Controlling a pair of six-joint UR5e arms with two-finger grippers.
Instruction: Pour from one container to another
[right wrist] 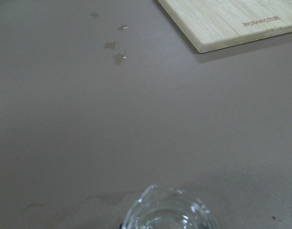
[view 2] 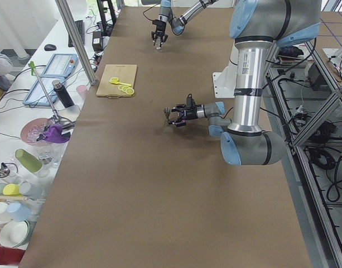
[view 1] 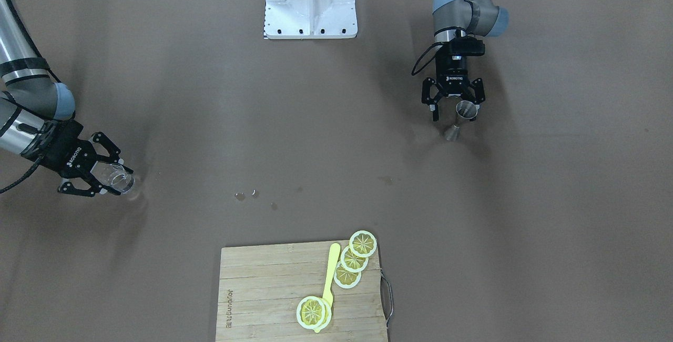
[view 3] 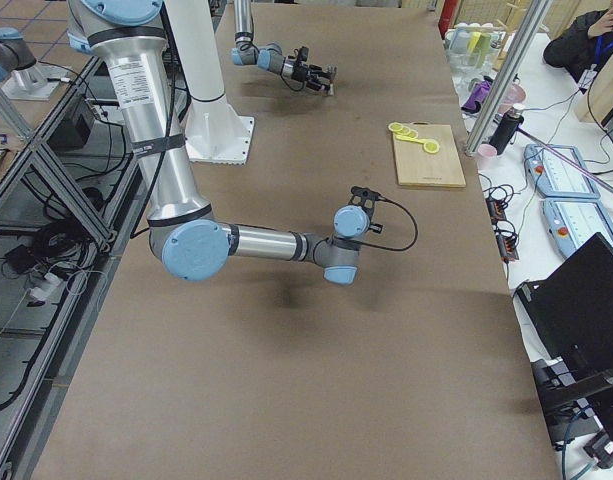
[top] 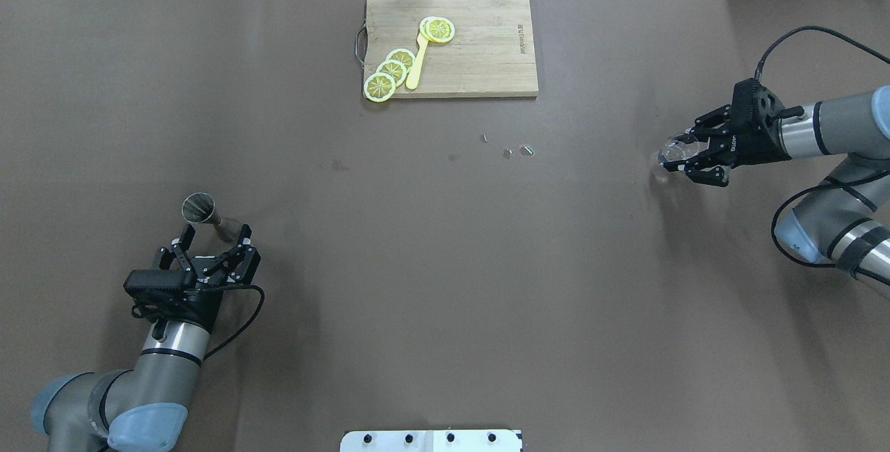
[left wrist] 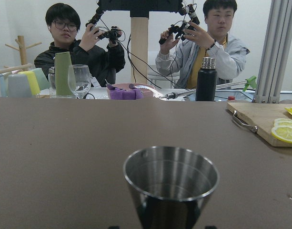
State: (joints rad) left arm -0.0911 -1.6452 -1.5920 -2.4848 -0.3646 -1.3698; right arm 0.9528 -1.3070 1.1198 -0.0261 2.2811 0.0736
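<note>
The steel jigger (top: 201,210) stands upright on the brown table at the near left, its dark mouth up. My left gripper (top: 214,235) is open, one finger on each side of the jigger's upper part, with no visible contact. The left wrist view shows the jigger (left wrist: 170,183) very close, at the bottom, slightly right of centre. At the far right, my right gripper (top: 687,154) is shut on the clear glass cup (top: 676,149), which looks slightly off the table. In the front view the cup (view 1: 120,178) glints between the right gripper's fingertips (view 1: 122,167). Its rim (right wrist: 167,212) shows at the bottom of the right wrist view.
A wooden cutting board (top: 487,62) lies at the table's far middle with lemon slices (top: 391,71) and a yellow utensil (top: 417,62) on it. Small water drops (top: 518,151) sit in front of it. The white robot base (view 1: 310,0) is at the middle of the near edge. Two operators sit beyond the far edge.
</note>
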